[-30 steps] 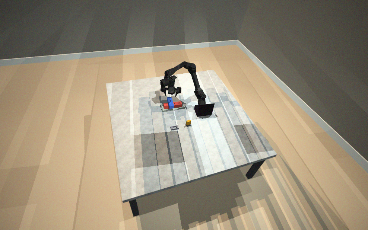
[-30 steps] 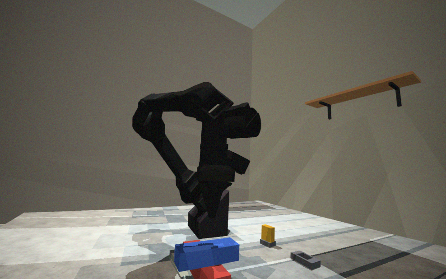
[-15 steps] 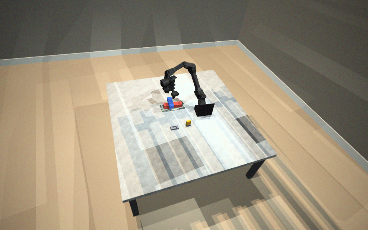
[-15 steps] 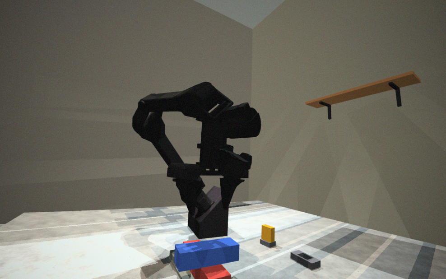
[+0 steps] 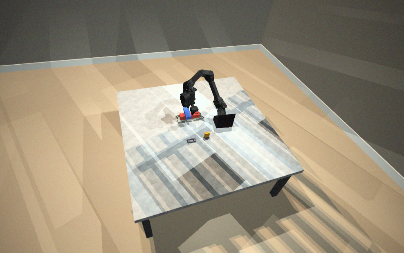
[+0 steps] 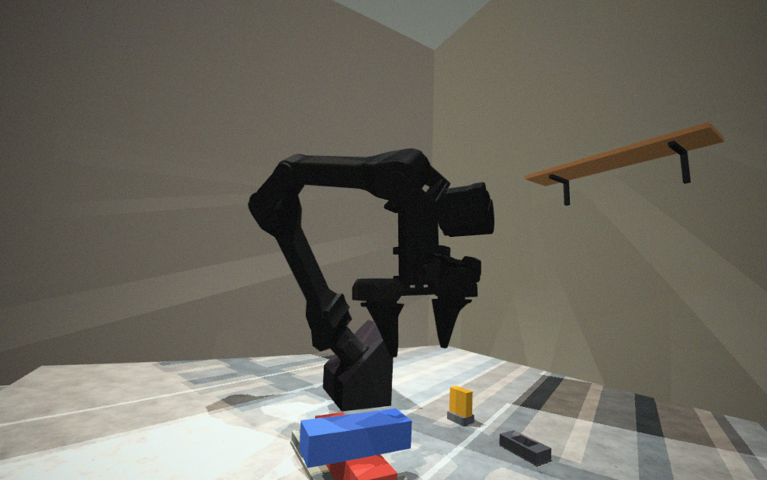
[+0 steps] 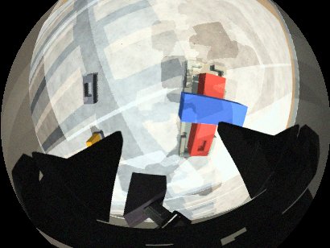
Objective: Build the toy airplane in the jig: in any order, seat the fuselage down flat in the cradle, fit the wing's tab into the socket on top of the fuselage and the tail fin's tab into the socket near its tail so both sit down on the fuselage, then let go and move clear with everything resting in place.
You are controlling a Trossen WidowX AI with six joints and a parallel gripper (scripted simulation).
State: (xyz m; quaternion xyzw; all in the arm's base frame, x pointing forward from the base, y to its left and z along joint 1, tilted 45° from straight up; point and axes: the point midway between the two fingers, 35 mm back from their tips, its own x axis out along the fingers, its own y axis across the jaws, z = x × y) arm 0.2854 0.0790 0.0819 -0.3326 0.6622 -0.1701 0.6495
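Note:
The red fuselage (image 5: 195,116) (image 6: 362,468) (image 7: 212,85) lies in the pale jig (image 5: 179,121) (image 7: 187,72). The blue wing (image 5: 187,113) (image 6: 355,436) (image 7: 212,109) sits crosswise on top of it. A socket shows on the fuselage's near end in the wrist view. The yellow tail fin (image 5: 206,134) (image 6: 460,401) (image 7: 94,138) stands upright on a small grey stand, apart from the jig. My gripper (image 5: 190,106) (image 6: 417,349) (image 7: 171,130) is open and empty. It hangs well above the table, beside the plane and toward the arm's base.
A small dark grey holder (image 5: 191,140) (image 6: 525,446) (image 7: 92,88) lies on the table near the tail fin. The arm's black base (image 5: 223,120) (image 6: 362,379) stands behind the jig. An orange wall shelf (image 6: 622,152) hangs far off.

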